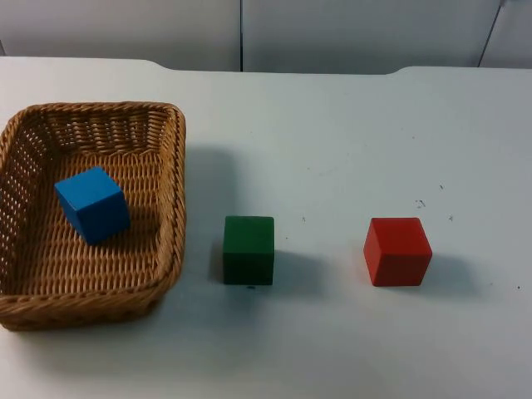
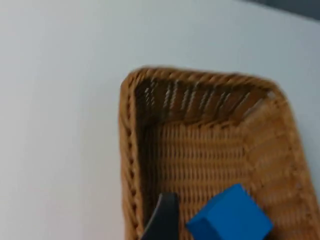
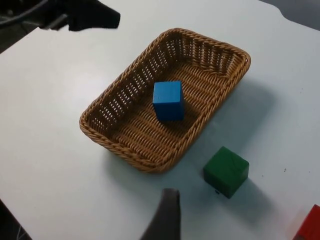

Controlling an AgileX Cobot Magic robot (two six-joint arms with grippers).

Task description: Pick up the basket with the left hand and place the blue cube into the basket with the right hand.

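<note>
Nearest the top camera is the front rim of the wicker basket (image 1: 83,312), which sits on the white table (image 1: 349,133) at its left side, with the blue cube (image 1: 93,204) resting inside it on the woven floor, turned a little out of line with the walls. Just to the right of the basket, apart from it, stands the green cube (image 1: 248,249), and further right, well apart, the red cube (image 1: 397,251); all three cubes sit roughly in a row. Beyond the table runs the grey partition wall (image 1: 332,33). From the left wrist camera, the basket (image 2: 210,150) is seen from close above, one end wall and its two corners clear, the blue cube (image 2: 230,219) lying on the floor inside; a black fingertip of the left gripper (image 2: 164,217) hangs over the basket's interior beside the cube, though whether its jaws are spread or pressed together I cannot tell. From the right wrist camera comes a wider, slanted look: the whole basket (image 3: 115,142) with the blue cube (image 3: 168,100) near its middle, the green cube (image 3: 226,171) just beside the basket's near corner, and a sliver of the red cube (image 3: 310,226) at the edge. One black fingertip of the right gripper (image 3: 165,215) stands above the bare table near the green cube; its jaw state cannot be told either.
</note>
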